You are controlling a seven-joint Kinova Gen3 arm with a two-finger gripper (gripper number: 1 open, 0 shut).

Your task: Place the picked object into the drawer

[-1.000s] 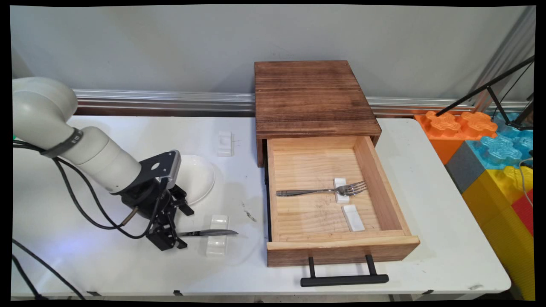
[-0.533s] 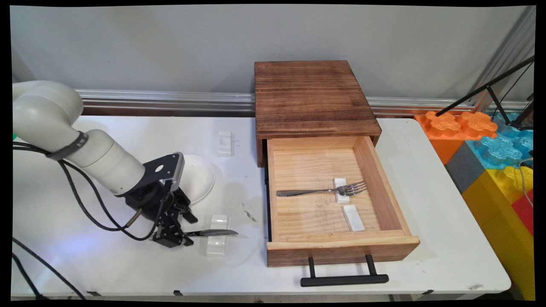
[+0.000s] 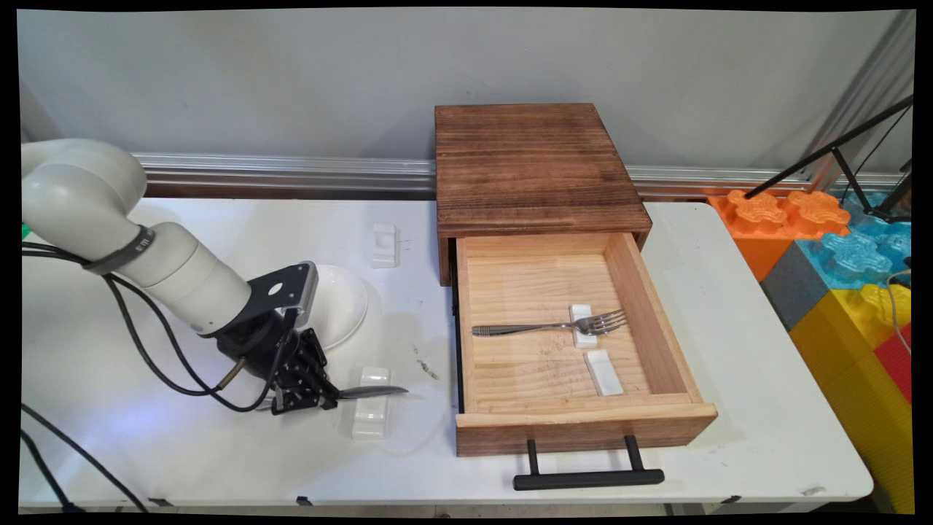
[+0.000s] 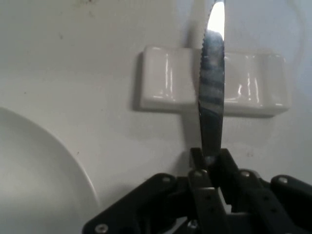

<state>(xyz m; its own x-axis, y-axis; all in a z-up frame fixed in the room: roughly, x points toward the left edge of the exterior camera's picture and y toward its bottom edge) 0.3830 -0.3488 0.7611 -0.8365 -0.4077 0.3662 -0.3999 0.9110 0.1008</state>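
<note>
1. Jaws, main view: the gripper is clenched on the handle end of a table knife, low over the counter at its left part. The blade points toward the drawer and lies across a small white ceramic rest.

2. Change, main view: a second ago the jaws stood apart around the handle; half a second ago they were narrowing; now they are closed on it. The knife has not shifted much, though its blade looks slightly raised off the rest; I cannot tell for certain. Judgement: the grip is made, no carrying has begun.

3. Surroundings, main view: a shallow white plate sits just behind the gripper, partly hidden by the wrist. A second white rest lies farther back. A dark-stained wooden box holds an open pale pine drawer with a black bar handle. Inside, a steel fork has its neck on a white rest; another rest lies bare beside it.

4. Hand view: the two black fingers meet on the knife, which rises straight up between them. Blade is polished steel, serrated along its left edge, glaring at the tip. The rest beneath is glossy, oblong, with shallow grooves. The plate's smooth rim curves in at lower left.
</note>
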